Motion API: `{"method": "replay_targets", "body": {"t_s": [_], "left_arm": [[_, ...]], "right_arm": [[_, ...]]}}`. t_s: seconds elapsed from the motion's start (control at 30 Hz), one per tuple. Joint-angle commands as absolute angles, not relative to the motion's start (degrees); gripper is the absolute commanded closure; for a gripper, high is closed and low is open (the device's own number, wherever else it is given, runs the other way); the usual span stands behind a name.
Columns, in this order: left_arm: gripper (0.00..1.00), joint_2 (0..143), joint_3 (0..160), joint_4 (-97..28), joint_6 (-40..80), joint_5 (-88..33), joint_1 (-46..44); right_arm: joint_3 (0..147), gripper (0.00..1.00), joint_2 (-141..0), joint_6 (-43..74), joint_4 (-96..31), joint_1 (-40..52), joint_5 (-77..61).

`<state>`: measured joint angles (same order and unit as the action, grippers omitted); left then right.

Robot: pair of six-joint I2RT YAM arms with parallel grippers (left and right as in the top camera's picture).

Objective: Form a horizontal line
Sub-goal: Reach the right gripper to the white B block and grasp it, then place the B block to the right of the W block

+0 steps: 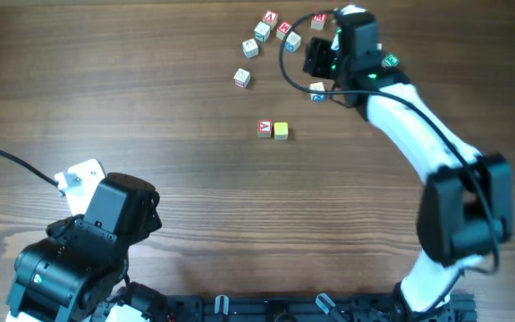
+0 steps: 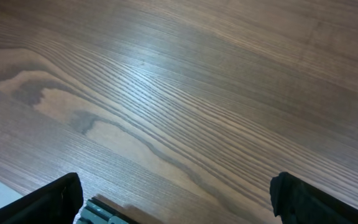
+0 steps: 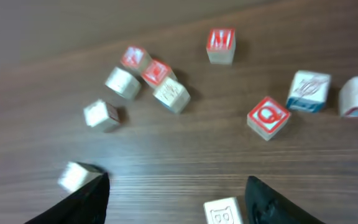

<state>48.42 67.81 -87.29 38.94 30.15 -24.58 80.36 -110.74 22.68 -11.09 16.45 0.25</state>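
Third-cube step: the red cube (image 1: 264, 129) and yellow cube (image 1: 281, 131) sit side by side mid-table; the right claw (image 3: 176, 182), spread and empty, hangs above the white cube (image 3: 224, 211), which next needs a centred grasp

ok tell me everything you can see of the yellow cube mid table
The yellow cube is a tiny block, wooden by its look, its top face plain yellow with no print visible. It sits flat on the wood-grain table near the middle, close beside the red-faced cube on its left; whether they touch is unclear. Nothing else is near it. Only the overhead view shows it.
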Motion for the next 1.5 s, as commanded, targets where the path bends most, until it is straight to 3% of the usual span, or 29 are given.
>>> {"method": "replay_targets", "body": {"t_s": [0.0, 0.2, 0.37, 0.6, 0.67, 0.77, 1.23, 1.37, 1.47], "left_arm": [[0.0, 48.27, 67.72, -87.24, 39.92, 30.26, -24.47], [0.0, 48.27, 67.72, -87.24, 39.92, 30.26, -24.47], [0.0, 48.27, 67.72, -87.24, 39.92, 30.26, -24.47], [0.0, 48.27, 67.72, -87.24, 39.92, 30.26, -24.47], [0.0, 48.27, 67.72, -87.24, 39.92, 30.26, -24.47], [0.0, 48.27, 67.72, -87.24, 39.92, 30.26, -24.47], [0.0, 48.27, 67.72, -87.24, 39.92, 30.26, -24.47], [0.0, 48.27, 67.72, -87.24, 39.92, 30.26, -24.47], [0.0, 48.27, 67.72, -87.24, 39.92, 30.26, -24.47]], "right_arm": [[81.17, 0.3, -117.36, 20.88, -10.26, 16.82, 0.25], [81.1, 0.3, -123.02, 20.97, -10.13, 16.82, 6.24], [81.1, 0.5, -123.26, 20.99, -12.1, 16.84, 5.63], [80.88, 0.5, -123.35, 19.46, -14.92, 16.84, 4.21], [80.88, 0.62, -123.35, 19.51, -15.55, 16.84, 4.21], [80.9, 0.67, -123.33, 19.49, -16.12, 16.84, 4.21], [81.49, 0.75, -109.34, 19.7, -25.91, 16.86, -3.77], [80.99, 0.79, -108.42, 19.77, -31.62, 16.97, -15.14], [79.07, 0.79, -108.49, 21.08, -34.44, 18.37, -15.44]]}}
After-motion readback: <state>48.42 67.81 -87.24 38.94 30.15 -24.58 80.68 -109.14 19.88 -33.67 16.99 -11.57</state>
